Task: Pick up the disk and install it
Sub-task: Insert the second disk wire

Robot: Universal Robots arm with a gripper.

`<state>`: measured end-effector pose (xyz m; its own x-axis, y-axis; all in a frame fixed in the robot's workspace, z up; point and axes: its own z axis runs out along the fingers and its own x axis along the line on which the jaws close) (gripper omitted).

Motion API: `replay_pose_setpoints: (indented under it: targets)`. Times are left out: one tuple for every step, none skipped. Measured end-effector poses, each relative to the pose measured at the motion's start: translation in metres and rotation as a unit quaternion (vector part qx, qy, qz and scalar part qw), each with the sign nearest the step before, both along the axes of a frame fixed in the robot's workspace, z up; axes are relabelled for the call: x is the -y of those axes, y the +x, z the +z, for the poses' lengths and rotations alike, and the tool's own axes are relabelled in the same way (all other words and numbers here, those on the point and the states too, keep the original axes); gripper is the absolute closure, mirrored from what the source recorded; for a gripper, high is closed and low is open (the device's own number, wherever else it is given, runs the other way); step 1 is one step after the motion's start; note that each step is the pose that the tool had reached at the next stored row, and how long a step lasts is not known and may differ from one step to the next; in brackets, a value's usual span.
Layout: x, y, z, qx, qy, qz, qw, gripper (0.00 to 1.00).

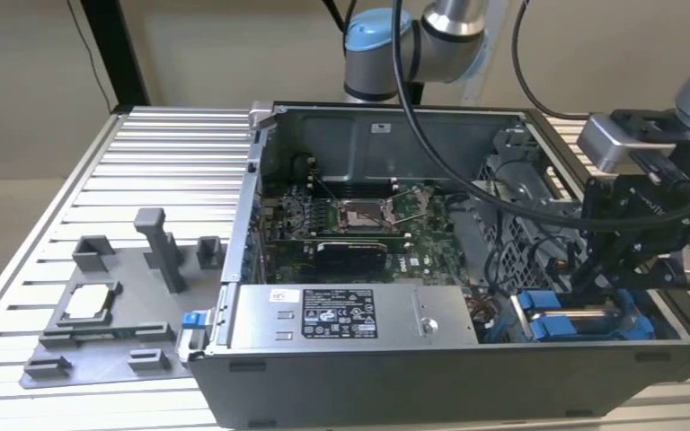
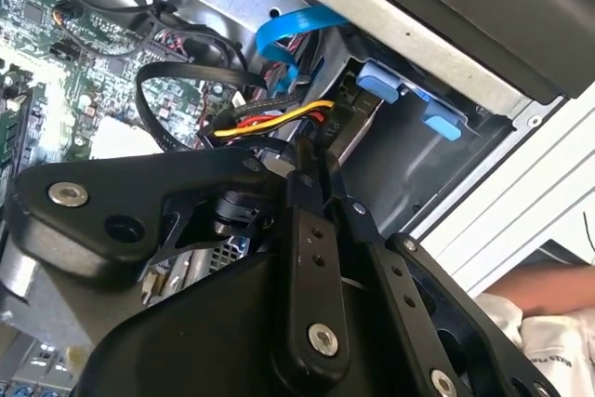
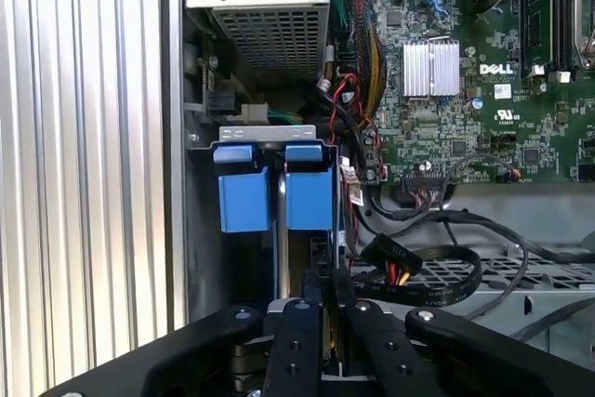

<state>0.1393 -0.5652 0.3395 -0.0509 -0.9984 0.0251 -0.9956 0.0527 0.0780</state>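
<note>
Your gripper point(image 1: 593, 301) stands low inside the open computer case point(image 1: 441, 382), at its near corner on the exterior view's right. There the exterior view shows the disk point(image 1: 579, 321) as a silver slab between blue side rails, seated in the drive bay beside the grey power supply point(image 1: 339, 314).

The first wrist view gives you what the exterior view does not: the fingers point(image 3: 299, 341) pressed close together, pinching the thin metal edge of the disk point(image 3: 299, 258), with two blue rail tabs point(image 3: 274, 188) standing side by side just beyond them. The contact itself is partly hidden by the finger links, so take the grip as probable rather than proven.

The second wrist view shows the fingers point(image 2: 311, 230) from the other side, meeting at a red-and-yellow cable bundle point(image 2: 274, 120), with a blue flat cable point(image 2: 297, 30) past it.

On the desk point(image 1: 141, 162), at the exterior view's left, you have a grey fixture tray point(image 1: 105, 346) carrying a small silver chip point(image 1: 87, 305), well apart from the case.
</note>
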Motion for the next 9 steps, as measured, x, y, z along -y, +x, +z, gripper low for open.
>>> replay_pose_setpoints:
  targets:
    - [0.0005, 0.0000, -0.0002, -0.0002, 0.0000, 0.000, 1.00000, 1.00]
    - [0.0009, -0.0001, 0.0006, -0.0003, -0.0009, 0.000, 1.00000, 1.00]
    - [0.0011, -0.0002, 0.0007, -0.0002, -0.0011, 0.000, 1.00000, 1.00]
    - [0.0011, -0.0003, 0.0008, -0.0002, -0.0011, 0.000, 1.00000, 1.00]
    - [0.0011, -0.0003, 0.0008, -0.0002, -0.0011, 0.000, 1.00000, 1.00]
    - [0.0010, -0.0003, 0.0008, -0.0003, -0.0010, 0.000, 1.00000, 1.00]
    - [0.0011, -0.0003, 0.0008, -0.0003, -0.0011, 0.000, 1.00000, 1.00]
    - [0.0011, -0.0003, 0.0008, -0.0003, -0.0011, 0.000, 1.00000, 1.00]
    - [0.0011, -0.0003, 0.0008, -0.0003, -0.0011, 0.000, 1.00000, 1.00]
